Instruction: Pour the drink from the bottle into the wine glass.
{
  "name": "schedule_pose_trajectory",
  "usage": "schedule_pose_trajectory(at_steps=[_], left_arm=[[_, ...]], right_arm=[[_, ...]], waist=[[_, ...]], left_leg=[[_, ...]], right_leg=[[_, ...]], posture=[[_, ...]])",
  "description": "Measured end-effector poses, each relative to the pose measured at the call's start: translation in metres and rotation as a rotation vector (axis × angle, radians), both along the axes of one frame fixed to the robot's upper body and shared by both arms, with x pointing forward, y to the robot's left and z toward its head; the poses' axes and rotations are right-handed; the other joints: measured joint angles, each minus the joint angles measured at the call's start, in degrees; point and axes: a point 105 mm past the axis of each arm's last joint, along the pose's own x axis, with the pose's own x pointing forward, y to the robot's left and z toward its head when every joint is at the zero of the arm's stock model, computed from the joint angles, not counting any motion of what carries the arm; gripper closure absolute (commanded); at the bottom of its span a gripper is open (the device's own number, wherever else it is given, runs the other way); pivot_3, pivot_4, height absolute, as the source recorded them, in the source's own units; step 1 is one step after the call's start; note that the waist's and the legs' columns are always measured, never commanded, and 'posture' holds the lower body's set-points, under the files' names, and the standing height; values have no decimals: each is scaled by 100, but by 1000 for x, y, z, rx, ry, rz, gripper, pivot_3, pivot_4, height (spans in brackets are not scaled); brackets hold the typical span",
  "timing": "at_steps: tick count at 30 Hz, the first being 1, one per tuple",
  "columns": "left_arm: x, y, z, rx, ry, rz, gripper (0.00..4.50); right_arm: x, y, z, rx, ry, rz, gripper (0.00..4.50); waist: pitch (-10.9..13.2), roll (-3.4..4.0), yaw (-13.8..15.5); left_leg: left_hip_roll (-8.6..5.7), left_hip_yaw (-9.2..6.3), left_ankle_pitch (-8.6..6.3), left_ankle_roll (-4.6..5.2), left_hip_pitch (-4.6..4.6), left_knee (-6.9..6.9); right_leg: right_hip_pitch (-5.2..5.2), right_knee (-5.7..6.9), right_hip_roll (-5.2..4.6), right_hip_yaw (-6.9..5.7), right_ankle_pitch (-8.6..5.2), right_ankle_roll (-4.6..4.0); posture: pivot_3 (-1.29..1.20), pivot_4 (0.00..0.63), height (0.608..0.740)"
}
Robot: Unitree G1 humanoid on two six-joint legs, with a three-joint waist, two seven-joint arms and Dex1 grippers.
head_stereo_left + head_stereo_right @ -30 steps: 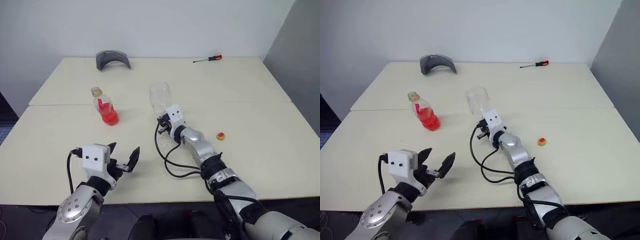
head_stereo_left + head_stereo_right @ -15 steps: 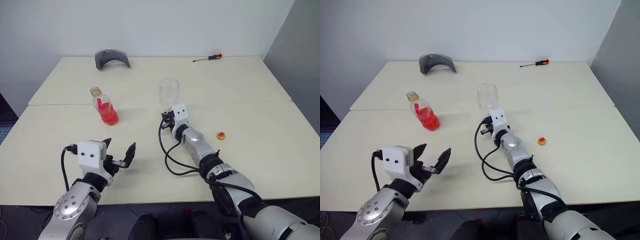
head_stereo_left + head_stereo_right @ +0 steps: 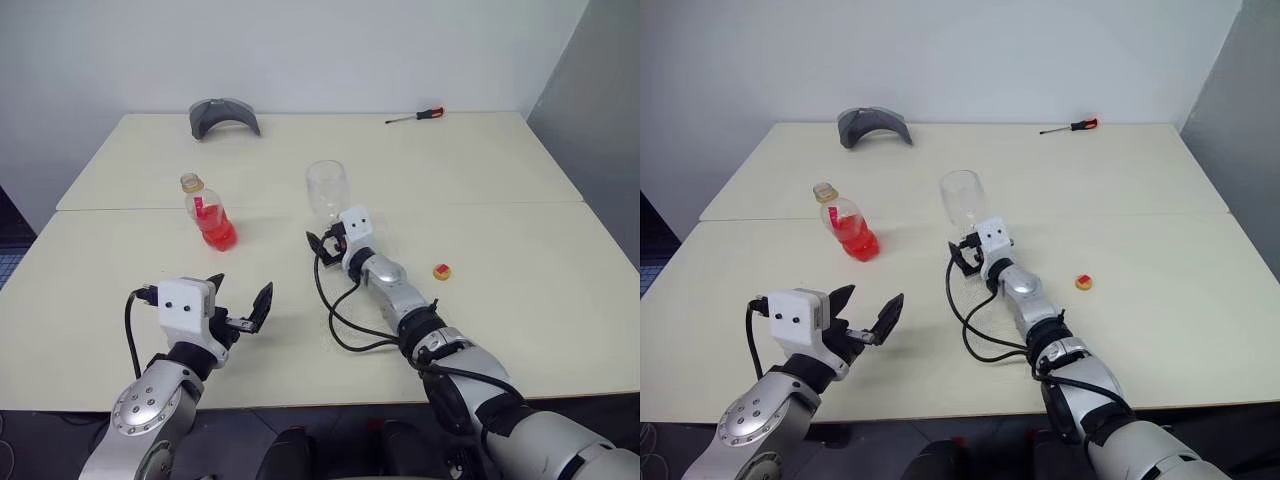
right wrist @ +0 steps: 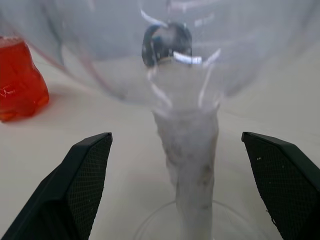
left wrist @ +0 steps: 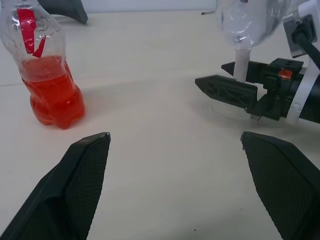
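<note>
Right end effector released, fingers astride clear wine glass stem; left end effector released, idle

bottle, wine glass, right hand open

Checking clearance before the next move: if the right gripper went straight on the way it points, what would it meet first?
The wine glass: its stem stands between the right gripper's open fingers, directly ahead.
</note>
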Motion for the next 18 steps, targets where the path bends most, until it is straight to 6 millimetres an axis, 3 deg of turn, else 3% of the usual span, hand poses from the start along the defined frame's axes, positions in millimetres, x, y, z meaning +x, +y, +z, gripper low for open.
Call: schedule_pose_trajectory(at_steps=[3,11,18], left_arm=[[2,0,0,-5,-3,6,0],[2,0,-2,-10,0,11,0],[3,-2,-2,-14,-7,5,0]], right_arm=[[-2,1,8,7,-36,10,20],[-17,-4,-9,6,4,29,20],[-30,-33,-5,-54,-23,55,20]], waist=[[0,0,0],[3,1,3],[4,-1,16]], left_leg=[[0,0,0,0,0,-1],[1,-1,0,0,-3,-3],[0,-3,-1,0,-7,-2]], right_leg=[[1,-2,0,0,0,0],[-2,-2,0,0,0,1],[-2,-6,-1,-2,-1,2]], posture=[[0,150,740],[0,150,740],[0,150,740]])
